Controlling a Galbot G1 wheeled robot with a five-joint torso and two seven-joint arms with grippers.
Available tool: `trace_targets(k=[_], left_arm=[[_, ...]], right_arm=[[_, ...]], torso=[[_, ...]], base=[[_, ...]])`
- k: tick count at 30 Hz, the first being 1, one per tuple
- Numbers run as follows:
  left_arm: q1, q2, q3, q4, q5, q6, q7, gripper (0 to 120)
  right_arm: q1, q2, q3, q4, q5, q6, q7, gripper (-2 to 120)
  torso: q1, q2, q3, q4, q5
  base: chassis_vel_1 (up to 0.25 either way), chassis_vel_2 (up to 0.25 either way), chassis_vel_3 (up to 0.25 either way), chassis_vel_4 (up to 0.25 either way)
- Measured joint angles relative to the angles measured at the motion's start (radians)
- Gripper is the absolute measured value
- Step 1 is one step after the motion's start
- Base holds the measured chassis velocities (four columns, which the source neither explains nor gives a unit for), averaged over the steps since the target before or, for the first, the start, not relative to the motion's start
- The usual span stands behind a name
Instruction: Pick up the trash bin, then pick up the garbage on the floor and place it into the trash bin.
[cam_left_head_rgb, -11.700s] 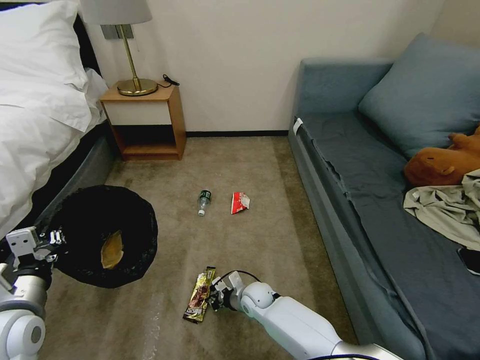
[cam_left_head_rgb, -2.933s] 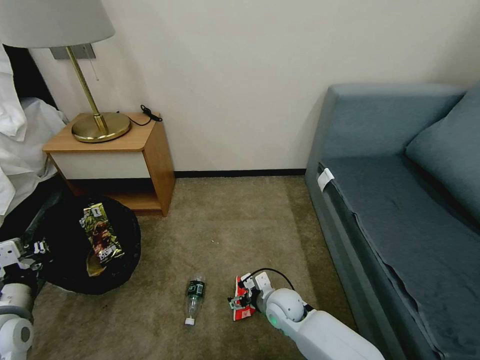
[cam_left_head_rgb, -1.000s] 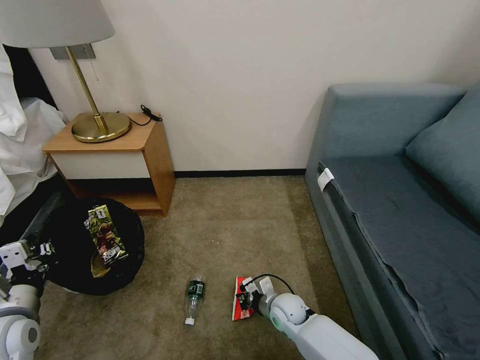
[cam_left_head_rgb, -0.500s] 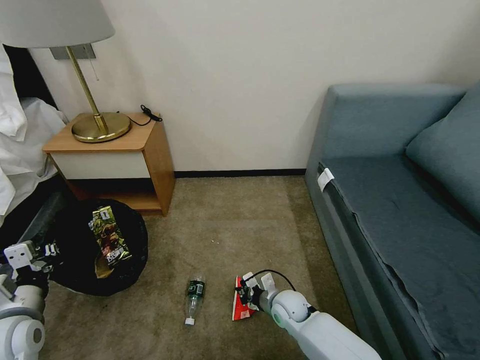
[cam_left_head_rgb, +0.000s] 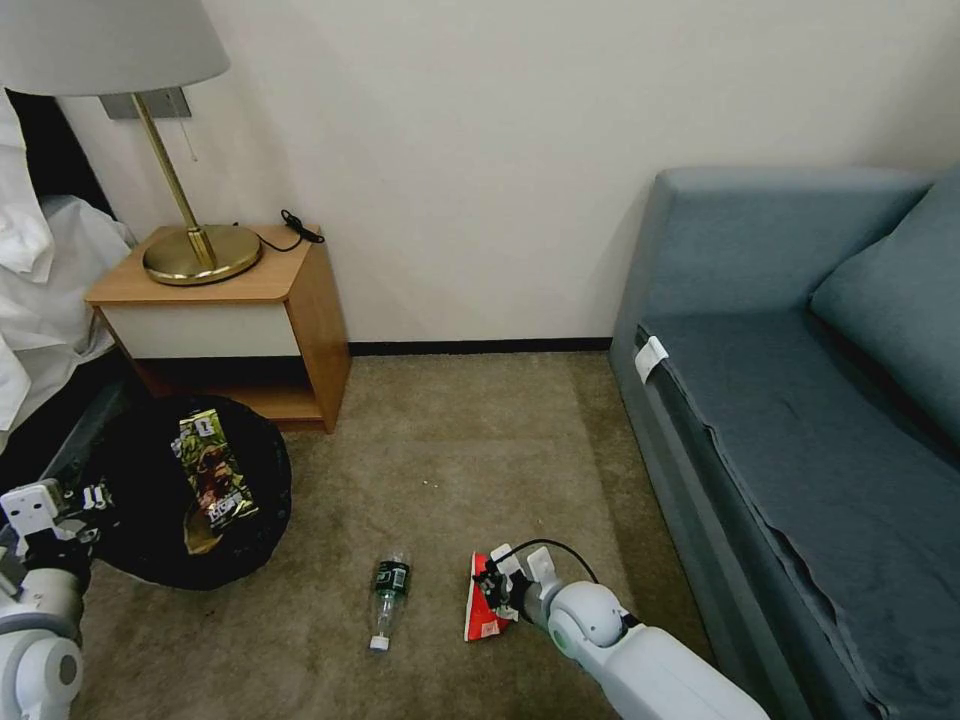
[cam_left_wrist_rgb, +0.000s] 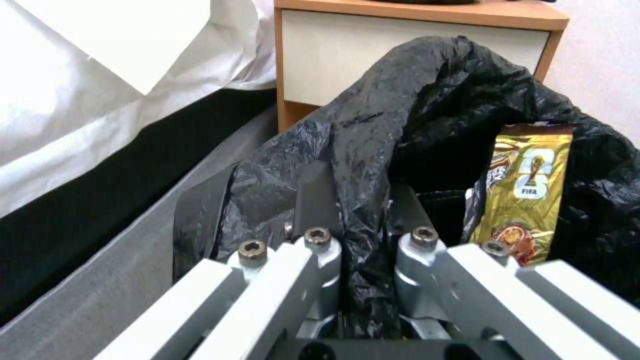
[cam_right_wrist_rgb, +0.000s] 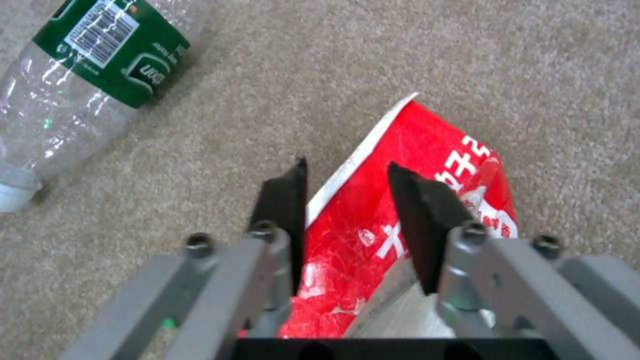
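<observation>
1. Left gripper (cam_left_head_rgb: 88, 497): clamped on the bag rim of the bin (cam_left_head_rgb: 262, 520), left of the bottle (cam_left_head_rgb: 386, 598), mouth up to take litter.
2. Bar wrapper (cam_left_head_rgb: 212, 480): in bin.
3. Right gripper (cam_right_wrist_rgb: 347, 200): part-open astride the packet (cam_right_wrist_rgb: 407, 200), just right of bottle, poised to pinch.

Both arms have smooth white shells with rounded joints. The right hand (cam_left_head_rgb: 492, 585) has black tapered fingers (cam_right_wrist_rgb: 283, 200) on grey metal links, fixed with dark hex screws; a thin black cable loops over the wrist, and a small green light shows on the forearm. The left hand (cam_left_head_rgb: 60, 510) has the same grey links and bronze-coloured screws, with a white block on top.
</observation>
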Motion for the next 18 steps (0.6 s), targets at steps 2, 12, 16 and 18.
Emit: trace_targets(k=[2, 12, 16, 18], left_arm=[[0.0, 0.001, 0.0, 0.0, -0.001, 0.0, 0.0, 5], [-0.002, 0.002, 0.001, 0.0, -0.001, 0.002, 0.001, 5], [-0.002, 0.002, 0.002, 0.001, -0.001, 0.002, 0.002, 5], [-0.002, 0.002, 0.002, 0.002, -0.001, 0.002, 0.002, 5]], right_arm=[[-0.002, 0.0, 0.0, 0.0, -0.002, 0.0, 0.0, 42], [-0.007, -0.002, 0.003, 0.002, -0.012, 0.002, 0.0, 77], [-0.008, -0.004, 0.007, 0.003, -0.018, 0.007, 0.0, 91], [-0.008, -0.005, 0.008, 0.005, -0.018, 0.008, 0.0, 92]], torso=[[0.0, 0.0, 0.0, 0.0, 0.0], [0.0, 0.0, 0.0, 0.0, 0.0001], [0.0, 0.0, 0.0, 0.0, 0.0], [0.0, 0.0, 0.0, 0.0, 0.0]], base=[[0.0, 0.0, 0.0, 0.0], [0.0, 0.0, 0.0, 0.0], [0.0, 0.0, 0.0, 0.0], [0.0, 0.0, 0.0, 0.0]])
